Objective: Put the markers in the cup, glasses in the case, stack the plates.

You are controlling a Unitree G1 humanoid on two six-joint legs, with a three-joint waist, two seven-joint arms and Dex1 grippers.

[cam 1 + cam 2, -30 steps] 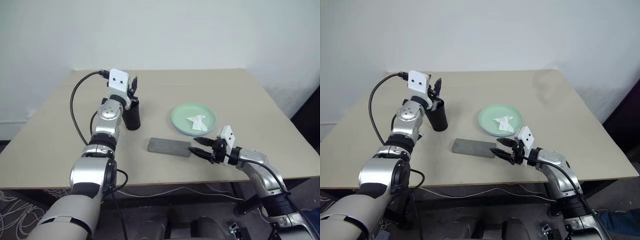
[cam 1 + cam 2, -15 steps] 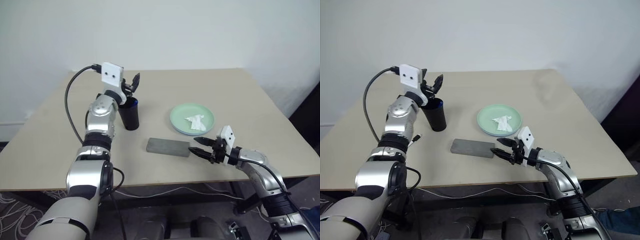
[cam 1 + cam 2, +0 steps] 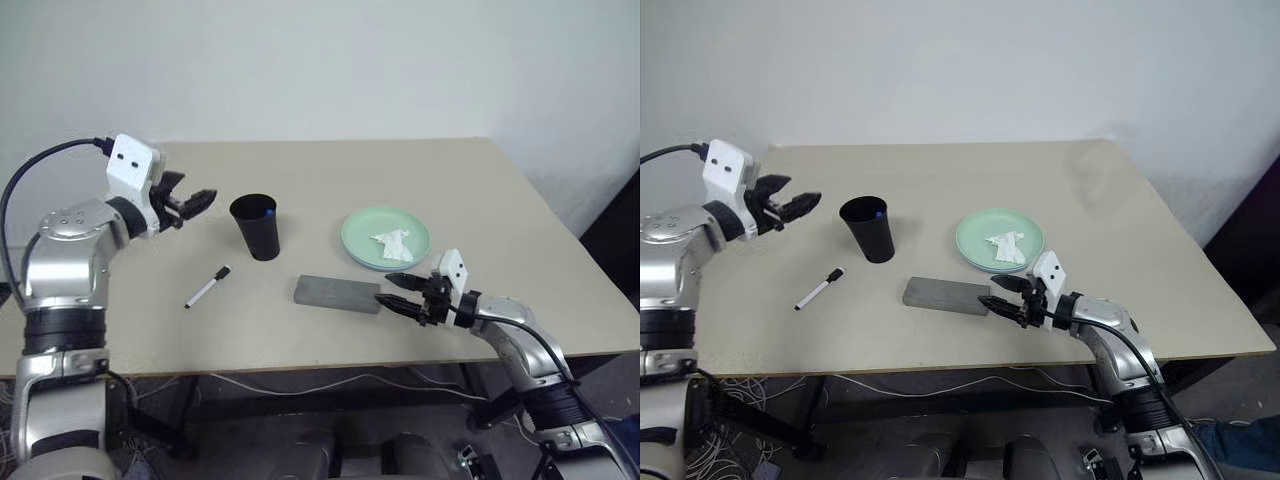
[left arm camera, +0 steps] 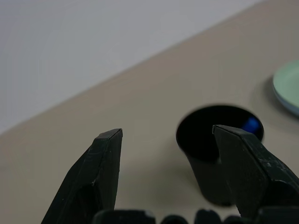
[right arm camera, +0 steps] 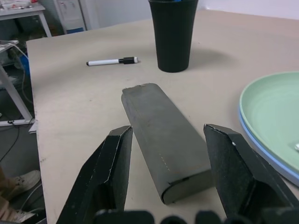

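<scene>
The black cup (image 3: 256,226) stands upright mid-table with a blue-capped marker (image 4: 252,124) inside it. A white marker with a black cap (image 3: 207,287) lies on the table left of the cup. My left gripper (image 3: 197,203) hangs open and empty above the table, left of the cup. The grey case (image 3: 337,294) lies shut in front of the cup. My right gripper (image 3: 393,292) stands open at the case's right end, holding nothing. The mint green plate (image 3: 386,236) sits on the light blue plate (image 5: 266,157), with a crumpled white tissue (image 3: 393,242) on top. The glasses are hidden.
The beige table (image 3: 450,190) has bare room at the back and on the far right. A white wall stands behind it. Cables hang below the table's front edge (image 3: 300,384).
My left gripper has drawn away from the cup's rim to the left and slightly to the front, opening wider. The black-capped marker, hidden before by the left arm, now lies in sight. The right arm has kept still.
</scene>
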